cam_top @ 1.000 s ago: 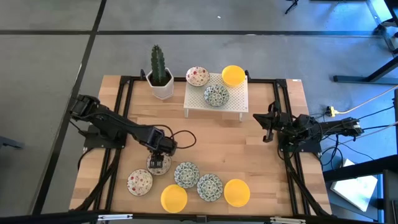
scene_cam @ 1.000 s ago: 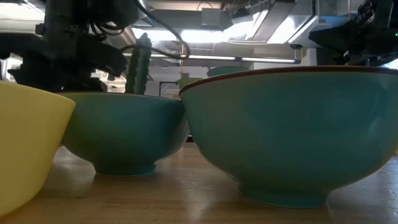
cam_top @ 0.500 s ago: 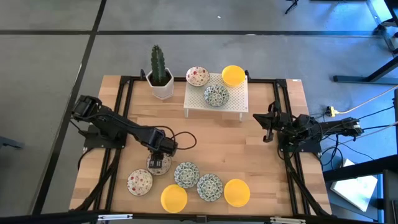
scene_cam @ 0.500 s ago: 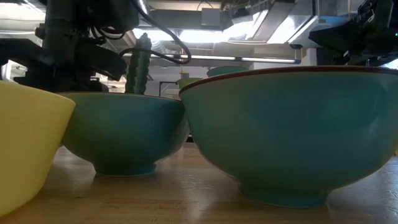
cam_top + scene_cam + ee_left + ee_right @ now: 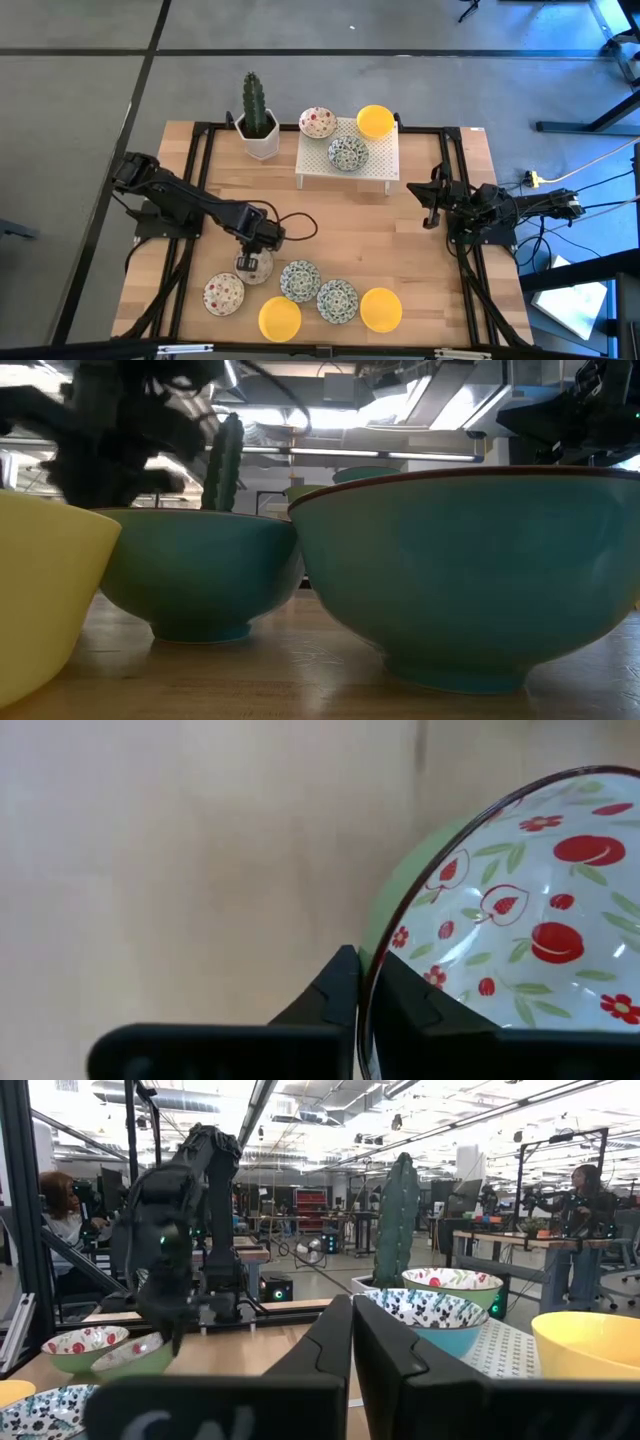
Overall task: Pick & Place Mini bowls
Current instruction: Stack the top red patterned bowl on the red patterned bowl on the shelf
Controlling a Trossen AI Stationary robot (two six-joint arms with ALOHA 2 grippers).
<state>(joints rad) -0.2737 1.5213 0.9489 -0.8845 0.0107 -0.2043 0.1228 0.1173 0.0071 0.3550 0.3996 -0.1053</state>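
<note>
From above, the left gripper (image 5: 255, 259) sat over a red-speckled bowl (image 5: 253, 267) near the front left of the table (image 5: 400, 230), with another red-speckled bowl (image 5: 224, 294), two patterned bowls (image 5: 300, 281) and two yellow bowls (image 5: 279, 318) lying close by in a loose cluster. Three more bowls rested on the white rack (image 5: 385, 160) at the back, beside the cactus pot (image 5: 260, 135). The right gripper (image 5: 432, 205) waited at the right side of the table.

At table height, the outsides of the near bowls filled the view and the left arm was only a dark blur behind them.

In the left wrist view, the fingers (image 5: 335, 995) were pressed together on the thin rim of the held bowl (image 5: 500, 930), one inside and one outside. The bowl looked like glazed ware: stiff, light, smooth and likely to chip or slip, so the rim seemed the only place to pinch it. Being round, it had no long axis; its mouth faced up, perhaps slightly tipped.

In the right wrist view, the right gripper's fingers (image 5: 325, 1345) were pressed together on nothing, pointing across the table toward the left arm and the rack.
</note>
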